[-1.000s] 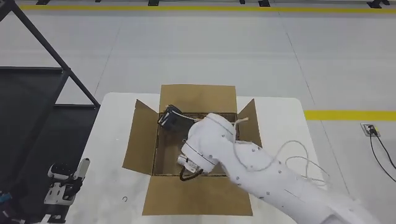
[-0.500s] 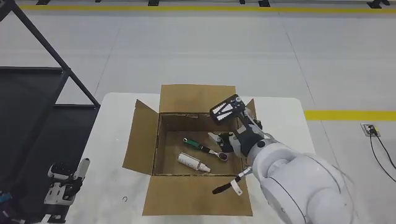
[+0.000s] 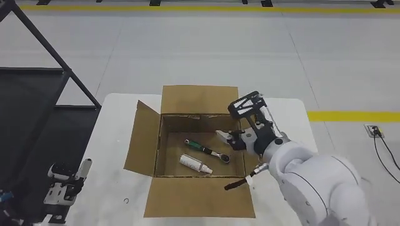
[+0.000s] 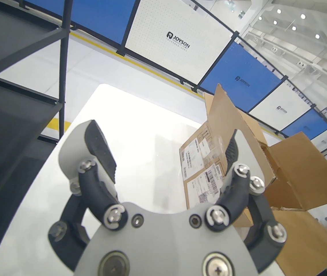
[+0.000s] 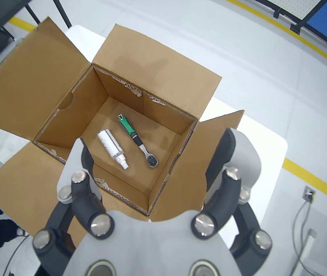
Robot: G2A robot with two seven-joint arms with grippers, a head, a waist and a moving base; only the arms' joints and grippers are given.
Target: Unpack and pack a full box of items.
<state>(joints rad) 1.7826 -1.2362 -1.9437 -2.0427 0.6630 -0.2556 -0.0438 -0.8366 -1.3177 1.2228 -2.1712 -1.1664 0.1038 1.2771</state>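
Observation:
An open cardboard box (image 3: 200,98) stands in the middle of the white table (image 3: 112,163). On its floor lie a ratchet wrench with a green handle (image 3: 206,149) and a white bottle (image 3: 195,163), side by side. My right gripper (image 3: 245,106) hangs high over the box's right flap, open and empty. Its wrist view looks down past the gripper (image 5: 153,142) into the box (image 5: 157,67), onto the wrench (image 5: 136,139) and the bottle (image 5: 111,147). My left gripper (image 3: 70,175) sits low off the table's near left corner, open and empty (image 4: 163,136), facing the box's labelled side (image 4: 292,159).
A black metal rack (image 3: 31,113) stands left of the table. All the box flaps are folded outward. Bare tabletop lies left and right of the box. A socket and cable (image 3: 378,138) lie on the floor at the right.
The right arm has lifted out of the box and swung right, uncovering the wrench and bottle. The left arm has not moved.

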